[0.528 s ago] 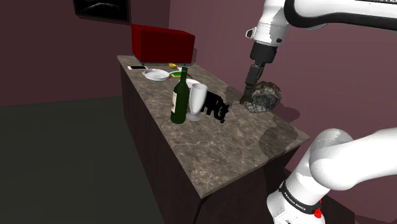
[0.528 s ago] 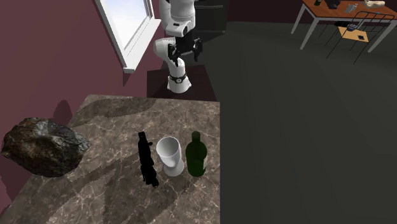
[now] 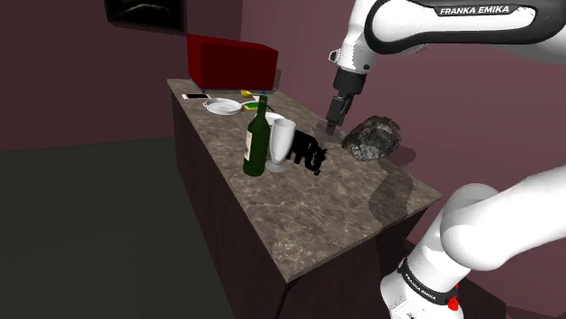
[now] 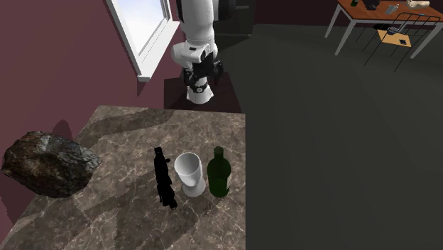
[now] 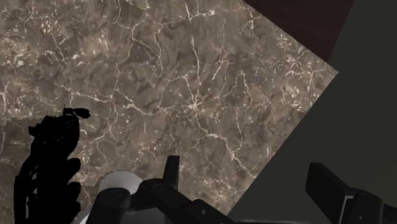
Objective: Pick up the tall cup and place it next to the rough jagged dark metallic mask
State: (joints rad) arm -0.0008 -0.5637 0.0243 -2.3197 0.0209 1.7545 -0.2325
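Shifted since the earlier frame: gripper (image 3: 328, 125), off the rough dark mask (image 3: 372, 138) and toward the shoulder view's left, above the veined brown countertop (image 3: 354, 204). Both fingers (image 5: 170, 167) spread apart, grasping nothing. Upright on the countertop: tall cup (image 3: 282, 143), plain pale grey-white, with a wide flared rim and a body tapering down to a small foot. Just beside it, a dark green bottle (image 3: 257, 138) on one side and a black animal figurine (image 3: 308, 151) on the other. Well apart from the mask.
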